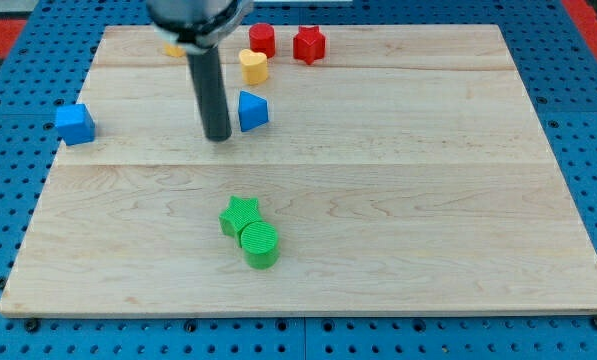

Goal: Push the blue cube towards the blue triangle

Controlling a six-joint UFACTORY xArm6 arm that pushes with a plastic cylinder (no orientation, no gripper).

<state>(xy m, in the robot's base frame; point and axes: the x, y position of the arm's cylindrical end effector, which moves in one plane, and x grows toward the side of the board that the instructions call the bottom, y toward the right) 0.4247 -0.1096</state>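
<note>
Camera view: two blue blocks, cube [75, 123] and triangle [253, 110]; my tip [217, 136] beside triangle; no gripper visible.

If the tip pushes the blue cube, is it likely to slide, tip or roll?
The blue cube will probably slide: flat faces, smooth wooden board. Squat, so tipping seems unlikely. An off-centre push may turn it. My tip stands to its right, apart.

Eight blocks [75, 123] (two blue)

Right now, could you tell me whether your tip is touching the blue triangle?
Apart. The camera view shows a thin strip of bare board between my tip and the blue triangle, which sits just to the view's right of it.
</note>
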